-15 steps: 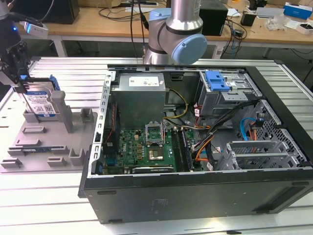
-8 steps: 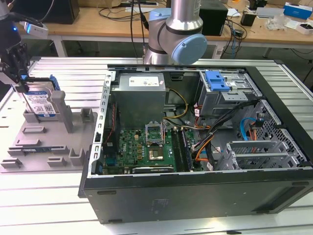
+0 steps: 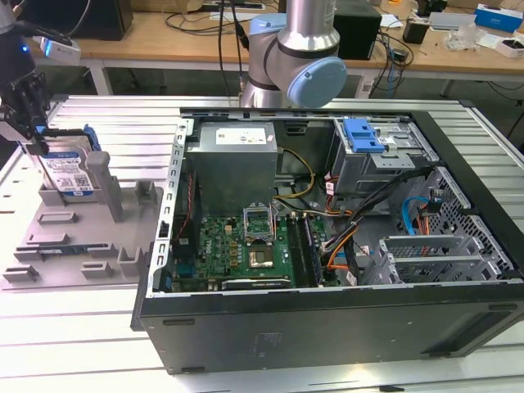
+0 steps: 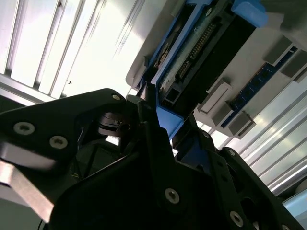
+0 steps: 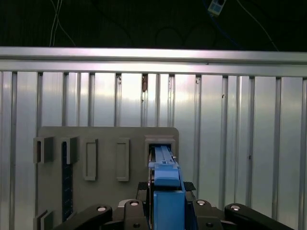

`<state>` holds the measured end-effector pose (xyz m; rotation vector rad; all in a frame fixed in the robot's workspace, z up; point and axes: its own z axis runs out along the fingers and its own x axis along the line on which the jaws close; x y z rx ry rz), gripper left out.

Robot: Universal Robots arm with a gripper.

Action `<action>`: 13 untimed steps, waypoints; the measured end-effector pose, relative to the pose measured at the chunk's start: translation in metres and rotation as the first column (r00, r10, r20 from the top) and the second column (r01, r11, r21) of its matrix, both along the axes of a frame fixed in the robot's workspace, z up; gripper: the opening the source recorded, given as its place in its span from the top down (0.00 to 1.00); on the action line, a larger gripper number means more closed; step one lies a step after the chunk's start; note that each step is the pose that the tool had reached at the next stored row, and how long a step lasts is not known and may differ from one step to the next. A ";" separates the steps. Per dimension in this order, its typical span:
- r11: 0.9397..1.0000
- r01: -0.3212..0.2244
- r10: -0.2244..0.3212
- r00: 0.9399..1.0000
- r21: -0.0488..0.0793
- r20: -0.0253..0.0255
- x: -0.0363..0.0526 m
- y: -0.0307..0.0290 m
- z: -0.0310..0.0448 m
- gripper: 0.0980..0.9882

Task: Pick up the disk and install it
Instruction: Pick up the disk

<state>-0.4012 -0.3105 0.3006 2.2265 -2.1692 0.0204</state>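
Observation:
The disk, silver with a white-and-blue label and a blue carrier bracket, stands on edge in a slot of the grey holder plate at the exterior view's left. My gripper reaches down over the disk's upper end, one black finger on each side. In the first wrist view the blue bracket runs straight between my fingers, its far end sitting in the plate's slot. In the second wrist view my gripper is opening around the blue edge of the disk, whose connector side faces the camera.
An open computer case lies on its side on the ribbed metal table, showing motherboard, power supply and cables. Its drive bay with a blue latch is at the back. My arm's base stands behind the case.

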 end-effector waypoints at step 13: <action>1.000 0.003 -0.003 1.000 0.015 0.000 0.0000 -0.0057 0.0122 0.70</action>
